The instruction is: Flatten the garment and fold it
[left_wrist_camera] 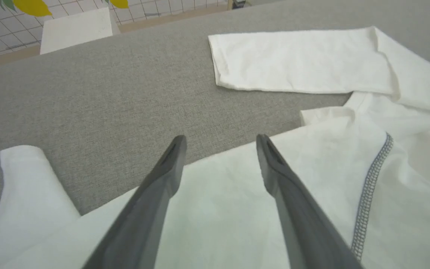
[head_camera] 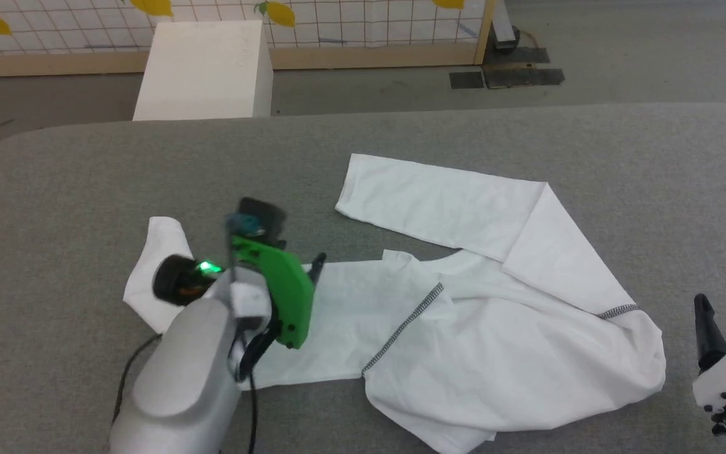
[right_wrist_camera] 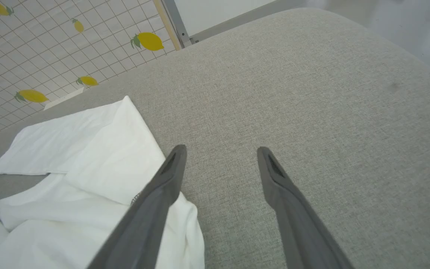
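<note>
Nearest, the left gripper [left_wrist_camera: 220,144] hangs over the shirt [head_camera: 495,353], fingers spread wide and empty. The shirt lies rumpled across the grey table [head_camera: 86,176], one sleeve reaching left, the other bent back toward the far side. The right gripper [right_wrist_camera: 220,153] sits just beside the shirt's right edge, fingers apart, gripping nothing.

I'm looking out over a grey fabric tabletop [head_camera: 60,189], and at eleven o'clock a white box [head_camera: 205,69] is rising behind its far edge. A lemon-printed grid panel [head_camera: 363,19] is running along twelve, with dark patches [head_camera: 507,75] lying on the floor [head_camera: 653,50] at one.
</note>
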Available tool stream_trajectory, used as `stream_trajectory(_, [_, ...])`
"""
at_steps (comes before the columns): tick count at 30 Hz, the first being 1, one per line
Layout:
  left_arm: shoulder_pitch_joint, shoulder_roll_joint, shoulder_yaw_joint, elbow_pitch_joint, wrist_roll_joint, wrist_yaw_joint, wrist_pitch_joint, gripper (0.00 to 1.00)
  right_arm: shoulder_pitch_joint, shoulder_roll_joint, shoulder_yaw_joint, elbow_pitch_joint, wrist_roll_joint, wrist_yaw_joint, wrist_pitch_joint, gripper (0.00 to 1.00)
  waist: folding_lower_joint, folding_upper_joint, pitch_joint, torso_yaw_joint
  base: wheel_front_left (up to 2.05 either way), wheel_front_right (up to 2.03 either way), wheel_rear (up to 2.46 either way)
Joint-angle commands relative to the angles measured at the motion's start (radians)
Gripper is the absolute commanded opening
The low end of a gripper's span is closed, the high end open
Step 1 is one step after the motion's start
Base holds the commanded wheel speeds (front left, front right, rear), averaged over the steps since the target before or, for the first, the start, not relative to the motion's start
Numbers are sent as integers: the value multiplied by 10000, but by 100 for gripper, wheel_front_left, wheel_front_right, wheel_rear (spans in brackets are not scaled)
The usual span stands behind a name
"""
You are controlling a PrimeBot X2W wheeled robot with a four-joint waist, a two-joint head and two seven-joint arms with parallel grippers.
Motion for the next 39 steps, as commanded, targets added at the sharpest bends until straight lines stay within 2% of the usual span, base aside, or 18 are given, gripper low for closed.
stream_trajectory(1, [-351,116,-289,280,146,-90,473,100,-159,-3,60,-63,-44,-15,57,100,0,-1,190,-189,0,0,0])
stream_trajectory(6, [-1399,320,-1335,1374,524,-184,1774,100,-305,-3,426,-65,200,-15,74,100,0,-1,602,-549,0,0,0])
stream_trajectory(11, [-1732,572,-1725,2514,903,-148,2592,100,-365,-3,523,-78,196,-15,-26,100,0,-1,876,-803,0,0,0])
stream_trajectory(14, [-1617,540,-2047,2936,741,-187,2904,100,-348,-3,492,-37,186,-15,-65,100,0,-1,910,-836,0,0,0])
stream_trajectory(15, [-1575,554,-2194,3004,711,-197,2923,72,-333,-3,478,-19,180,-15,-86,100,0,-1,909,-821,0,0,0])
stream_trajectory(16, [-1525,532,-2255,3029,609,-204,2866,24,-319,-3,472,0,178,-15,-96,100,0,-1,902,-798,0,0,0])
stream_trajectory(17, [-1455,501,-2275,3070,435,-210,2809,0,-314,-3,483,27,183,-15,-100,100,0,-1,901,-771,0,0,0])
stream_trajectory(21, [-1400,511,-2236,3053,-44,-218,2315,0,-333,-3,586,101,203,-15,-131,100,0,-1,834,-553,0,0,0])
stream_trajectory(24, [-1442,529,-1680,2925,-576,-172,1635,0,-329,-3,620,138,161,-15,-149,100,0,-1,738,-352,0,0,0])
stream_trajectory(28, [-1435,688,-428,2496,-1477,292,588,0,-306,-3,668,216,129,-15,-154,100,0,-1,507,-89,0,0,0])
stream_trajectory(31, [-1113,1090,504,1992,-2032,743,50,0,-281,-3,687,248,122,-15,-160,100,0,-1,329,64,0,0,0])
stream_trajectory(35, [-134,1566,1441,1400,-2593,1442,-86,0,-238,-3,600,223,73,-15,-146,100,0,-1,183,263,0,0,0])
stream_trajectory(39, [1206,1593,1907,1019,-3127,1957,255,0,-257,-3,523,180,-13,-15,-82,100,0,-1,136,393,0,0,0])
